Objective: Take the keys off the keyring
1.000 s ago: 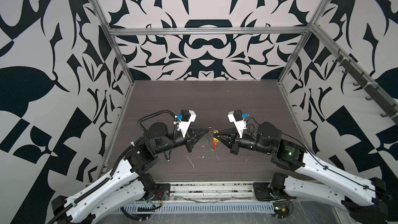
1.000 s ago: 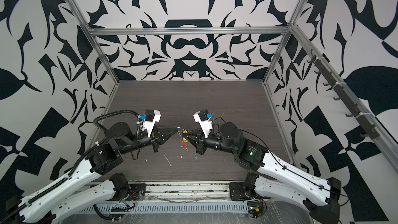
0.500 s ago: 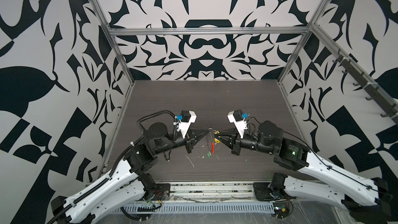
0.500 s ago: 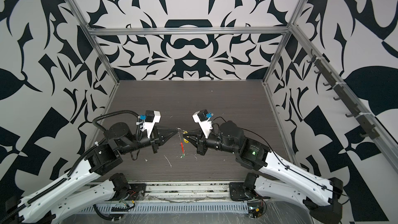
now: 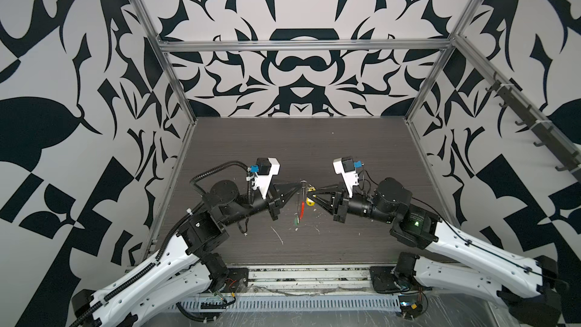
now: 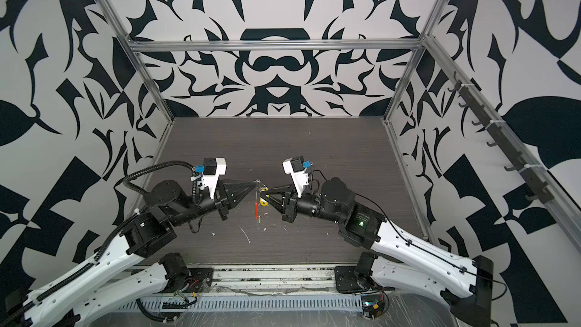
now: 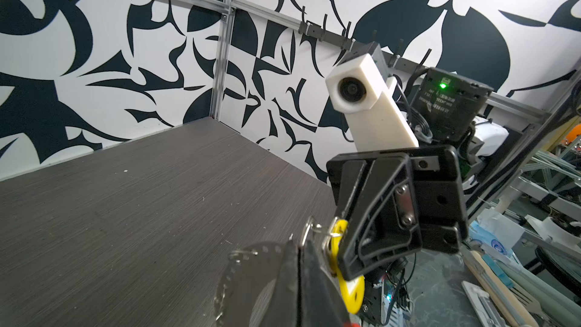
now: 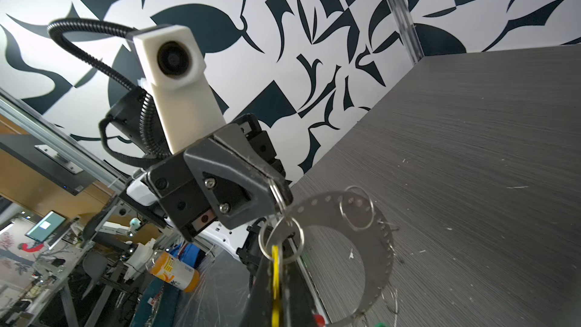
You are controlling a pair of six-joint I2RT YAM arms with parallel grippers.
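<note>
Broad, flat silver band sat pinched at the tip of the left gripper (image 5: pixel 299 183): jaws closed flat on a short stretch of the keyring (image 8: pixel 277 195), no gap showing between them. Right gripper (image 5: pixel 310 195) opposite, nearly tip to tip, jaws closed on the yellow tag (image 7: pixel 350 290), which lay edge-on between them with both ends poking out. Whole bunch was held up between the two arms, over the middle of the worktop (image 5: pixel 314 146).

Small split ring (image 8: pixel 281 240) linked tag to band just beside the left jaws. Below that the loop hung edge-on in both top views, red head of a separate piece hanging beside it, green tag (image 5: pixel 296 221) dangling free at the bottom. Key blades were too small to make out.

Handling, as judged:
- All of it light; weight no concern.
- Band wide, flat, springy, slick, likely to swivel or slide in a flat pinch. Best held close to the split ring, where it flexes least.
- Red head probably a fatter, grippier hold, but may turn on the band.
- Tag hard, smooth, flat. Take it across the broad faces near the ring end, not by the edges.
- Split ring stiff; would want winding off rather than a straight pull.
- Green tag free to swing and snag
</note>
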